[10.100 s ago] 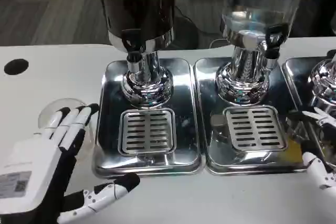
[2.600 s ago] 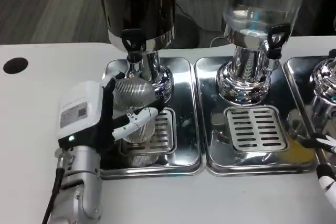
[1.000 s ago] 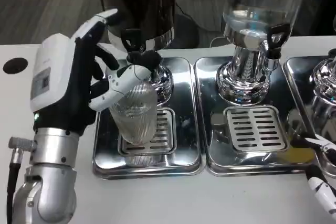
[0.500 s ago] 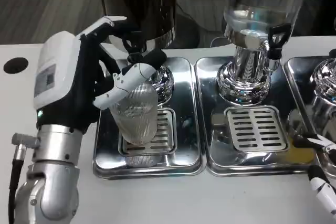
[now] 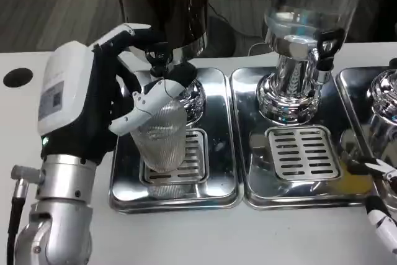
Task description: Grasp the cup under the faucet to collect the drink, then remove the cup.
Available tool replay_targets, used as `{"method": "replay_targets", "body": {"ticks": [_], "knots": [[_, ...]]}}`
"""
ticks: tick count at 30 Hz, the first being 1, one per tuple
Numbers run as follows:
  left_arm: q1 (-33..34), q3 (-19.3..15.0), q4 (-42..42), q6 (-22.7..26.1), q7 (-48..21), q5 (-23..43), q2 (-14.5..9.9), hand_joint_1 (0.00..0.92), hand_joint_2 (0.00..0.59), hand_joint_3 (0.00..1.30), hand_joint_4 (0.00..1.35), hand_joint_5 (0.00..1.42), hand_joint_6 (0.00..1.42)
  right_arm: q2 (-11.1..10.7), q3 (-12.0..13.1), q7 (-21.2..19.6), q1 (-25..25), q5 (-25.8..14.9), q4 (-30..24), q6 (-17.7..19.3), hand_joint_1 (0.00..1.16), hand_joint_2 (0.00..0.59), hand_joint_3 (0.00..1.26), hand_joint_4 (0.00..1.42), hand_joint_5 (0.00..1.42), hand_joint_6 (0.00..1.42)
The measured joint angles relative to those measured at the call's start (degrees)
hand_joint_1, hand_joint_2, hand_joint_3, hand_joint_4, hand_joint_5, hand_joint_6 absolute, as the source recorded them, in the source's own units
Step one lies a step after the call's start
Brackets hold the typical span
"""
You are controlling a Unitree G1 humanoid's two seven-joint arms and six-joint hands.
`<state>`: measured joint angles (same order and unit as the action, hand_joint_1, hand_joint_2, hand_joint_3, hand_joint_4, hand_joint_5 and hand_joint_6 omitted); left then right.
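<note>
Left hand (image 5: pixel 93 107) — fingers (image 5: pixel 144 100) closed on the black faucet handle above a ribbed clear cup (image 5: pixel 162 134), thumb on the near side, the rest curled behind toward the dispenser. The hold is on the faucet handle, above the cup; the cup's long axis runs down and slightly toward the camera from the fingers, a shade off upright, mouth uppermost.

At the fingertips: the black-handled faucet (image 5: pixel 158 54) of the dark drink dispenser (image 5: pixel 164 4). The cup's mouth sits just beneath the spout — this is the relation everything depends on. The mouth looks roughly in line with the spout, though the thumb hides part of the rim, so exact centring cannot be told.

Below the fingers the cup's base stands over the slotted drip grate (image 5: pixel 177 156) in the left steel tray (image 5: pixel 220 187); whether it touches the grate or hovers just above is not clear.

No liquid visible in the cup; judged as the collecting step, with removal not yet due.

Well to the right of the fingers: clear-tank dispenser (image 5: pixel 310 4) and its own grate (image 5: pixel 302 151). Right hand (image 5: pixel 381 215) — at the far right edge, fingers look spread, holding nothing. The left hand is by far the nearer to the cup.
</note>
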<state>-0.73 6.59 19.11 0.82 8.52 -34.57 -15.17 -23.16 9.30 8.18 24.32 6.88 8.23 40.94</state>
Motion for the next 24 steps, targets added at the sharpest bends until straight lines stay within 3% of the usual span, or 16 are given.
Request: {"method": "replay_targets", "body": {"ticks": [24], "knots": [[-1.3,0.2,0.2,-1.3,0.6,0.0,0.0,0.000,0.043,0.49,0.46,0.89,1.10,0.0,0.0,0.5,0.4,0.0,-1.3,0.0,0.39,0.444,0.31,0.14,0.12,0.02]]}}
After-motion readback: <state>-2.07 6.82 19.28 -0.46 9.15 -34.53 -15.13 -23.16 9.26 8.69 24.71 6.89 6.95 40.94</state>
